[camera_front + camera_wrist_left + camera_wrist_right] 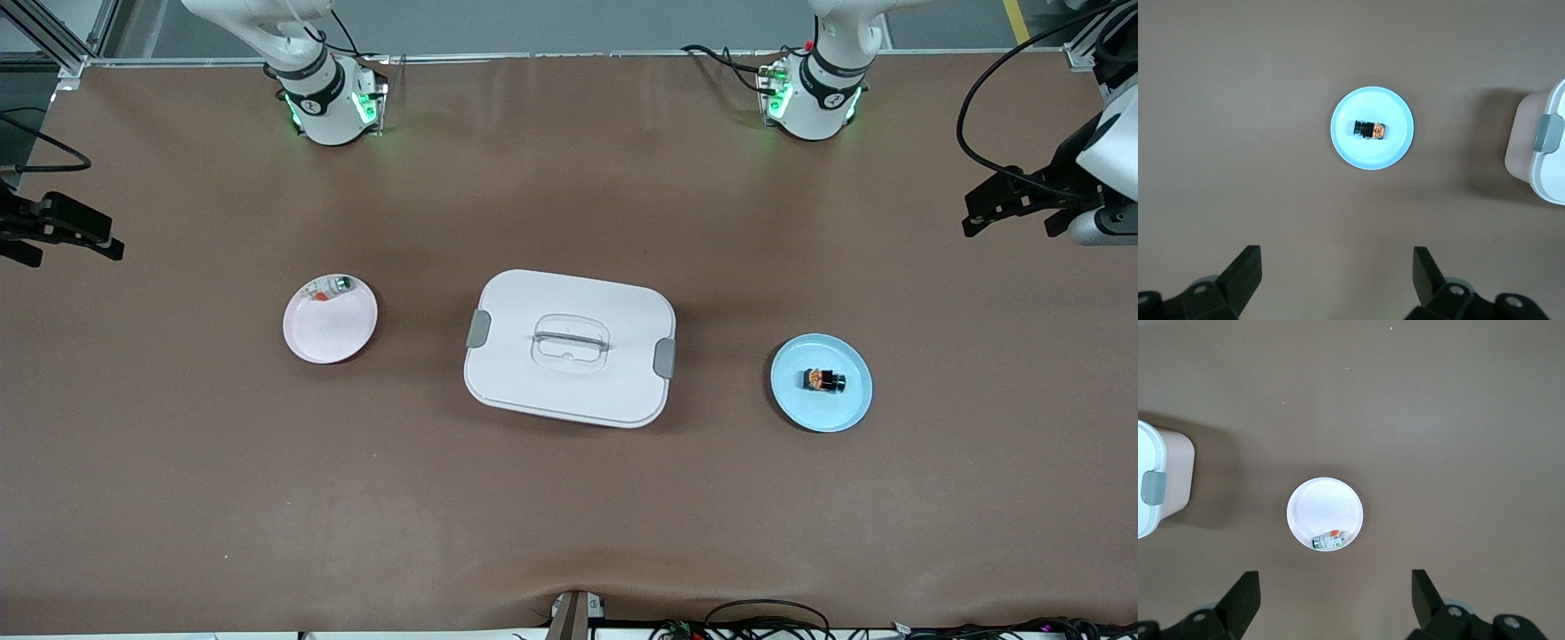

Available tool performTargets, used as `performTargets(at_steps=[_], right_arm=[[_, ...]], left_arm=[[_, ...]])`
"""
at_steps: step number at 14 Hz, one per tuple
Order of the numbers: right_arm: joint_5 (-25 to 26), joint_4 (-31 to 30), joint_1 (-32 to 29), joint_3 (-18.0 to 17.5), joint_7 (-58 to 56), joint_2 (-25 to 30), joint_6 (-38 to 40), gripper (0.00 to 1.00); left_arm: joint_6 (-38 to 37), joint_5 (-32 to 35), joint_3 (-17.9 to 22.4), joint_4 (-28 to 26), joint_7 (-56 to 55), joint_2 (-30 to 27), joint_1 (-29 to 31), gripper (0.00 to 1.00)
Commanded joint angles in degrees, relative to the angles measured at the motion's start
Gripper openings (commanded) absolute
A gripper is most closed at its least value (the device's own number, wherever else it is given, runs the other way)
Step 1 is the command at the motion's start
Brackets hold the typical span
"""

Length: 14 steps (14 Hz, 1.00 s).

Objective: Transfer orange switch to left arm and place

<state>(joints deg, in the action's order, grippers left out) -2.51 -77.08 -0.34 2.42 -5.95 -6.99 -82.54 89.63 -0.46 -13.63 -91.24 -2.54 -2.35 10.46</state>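
You see the box, lid on, sitting mid-table as the landmark. Toward the left arm's end of the table from the box, the orange switch lies on a blue plate. Toward the right arm's end from the box, a pink plate carries a small clear piece. Your left gripper hangs above the table edge well apart from the box, jaws spread and empty; your right gripper does likewise at its own end.
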Motion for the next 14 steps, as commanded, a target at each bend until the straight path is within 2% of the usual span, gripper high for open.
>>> performTargets(at_steps=[1, 3, 5, 14], right_arm=[[-0.12, -2.02, 0.07, -0.23, 0.50, 2.06, -0.96, 1.00], [-0.12, -2.28, 0.07, -0.23, 0.50, 2.41, -1.13, 1.00], [-0.12, -2.55, 0.16, -0.23, 0.50, 2.50, -1.14, 1.00], [0.23, -7.46, 0.07, -0.23, 0.41, 6.01, -3.50, 1.00]], left_arm=[[-1.91, 1.07, 1.14, -0.07, -1.15, -1.69, -2.18, 1.00], [-3.40, 1.07, 7.44, -0.34, -1.33, -2.57, -8.49, 1.00], [-4.02, 1.07, 10.72, -0.51, -1.42, -2.75, -11.86, 1.00], [-4.72, 1.34, 8.44, -0.60, -2.47, -2.84, -11.69, 1.00]])
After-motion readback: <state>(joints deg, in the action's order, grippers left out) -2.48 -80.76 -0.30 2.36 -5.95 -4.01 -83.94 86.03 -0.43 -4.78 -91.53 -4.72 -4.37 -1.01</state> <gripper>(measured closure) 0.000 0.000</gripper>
